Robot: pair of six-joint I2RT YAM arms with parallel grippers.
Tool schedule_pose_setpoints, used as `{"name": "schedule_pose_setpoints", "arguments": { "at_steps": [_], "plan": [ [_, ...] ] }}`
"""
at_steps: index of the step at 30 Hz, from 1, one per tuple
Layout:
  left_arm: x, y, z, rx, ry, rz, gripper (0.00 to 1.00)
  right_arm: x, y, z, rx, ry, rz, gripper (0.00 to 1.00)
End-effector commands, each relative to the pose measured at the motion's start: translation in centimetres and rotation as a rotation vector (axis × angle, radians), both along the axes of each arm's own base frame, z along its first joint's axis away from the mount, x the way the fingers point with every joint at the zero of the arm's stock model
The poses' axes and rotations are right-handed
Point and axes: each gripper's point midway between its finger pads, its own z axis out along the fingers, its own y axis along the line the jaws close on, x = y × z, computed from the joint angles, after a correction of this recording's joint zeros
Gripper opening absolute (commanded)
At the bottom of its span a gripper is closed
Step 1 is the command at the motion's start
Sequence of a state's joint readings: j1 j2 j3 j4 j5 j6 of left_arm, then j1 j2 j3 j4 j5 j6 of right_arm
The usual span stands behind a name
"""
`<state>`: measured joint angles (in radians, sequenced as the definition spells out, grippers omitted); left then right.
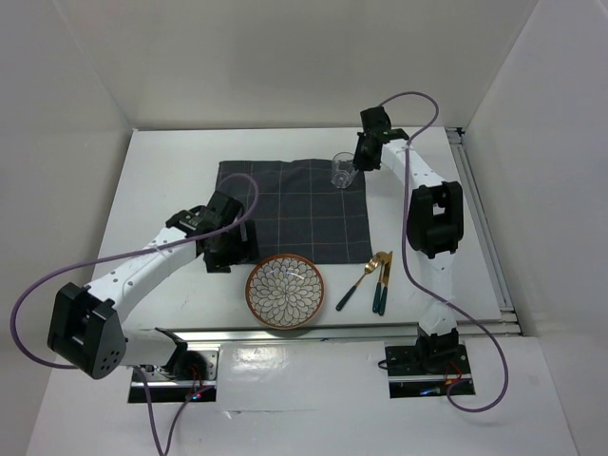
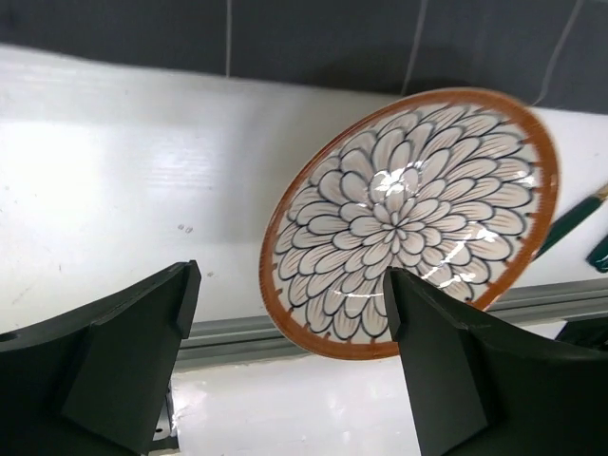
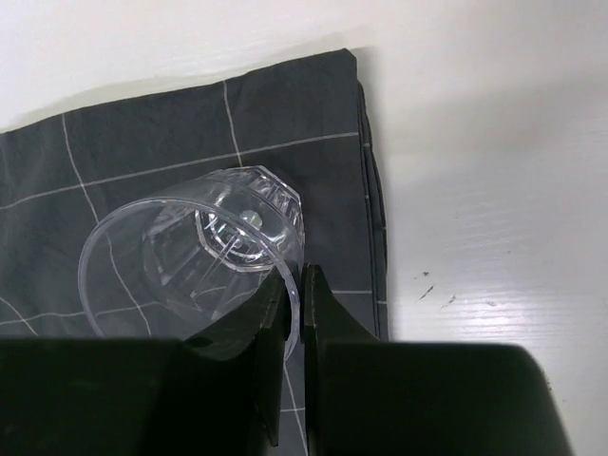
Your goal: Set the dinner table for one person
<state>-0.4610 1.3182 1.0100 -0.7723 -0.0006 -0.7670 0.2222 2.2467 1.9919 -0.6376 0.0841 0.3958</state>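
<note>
Filling most of the enclosure, the dinner table (image 1: pixel 161 190) is a large, flat, matte white rectangular top, walled in white on three sides, with the two arm bases bolted along its near edge. A dark grey cloth mat (image 1: pixel 285 214) with thin pale grid lines lies flat towards the middle and far side.

On the mat's far right corner stands a clear, faceted glass tumbler (image 1: pixel 343 170). The right gripper (image 3: pixel 296 304) reaches it from the right and pinches the tumbler's wall at the rim, fingers nearly together, one on each side of the glass. I cannot tell whether the base rests on the cloth or is held just above it.

In front of the mat sits a round plate (image 1: pixel 285 291) with an orange-brown rim and a dark-outlined petal pattern. It lies on bare white table close to the near edge, its far rim reaching the mat's near border.

The left gripper (image 2: pixel 290 304) hangs just left of the plate, by the mat's near left corner, jaws spread wide, gripping nothing.

Right of the plate, apart from it, lie gold cutlery pieces (image 1: pixel 372 277) with dark green handles, heads pointing away from me; the fork slants, the others lie straighter.
</note>
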Motion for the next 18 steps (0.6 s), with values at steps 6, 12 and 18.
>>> {"name": "schedule_pose_setpoints", "arguments": {
  "at_steps": [6, 12, 18],
  "plan": [
    [-2.7, -0.4, -2.8, -0.057, 0.067, 0.005, 0.97, 1.4, 1.3, 2.4, 0.033, -0.074, 0.018, 0.65],
    [-3.7, -1.2, -4.5, -0.113, 0.097, -0.012, 0.96, 1.6, 1.7, 7.7, 0.073, -0.165, 0.024, 0.96],
    [-4.4, -2.6, -6.1, -0.204, 0.074, -0.060, 0.88, -1.1, -0.2, 14.1, 0.085, -0.266, 0.024, 0.99]
  ]
}}
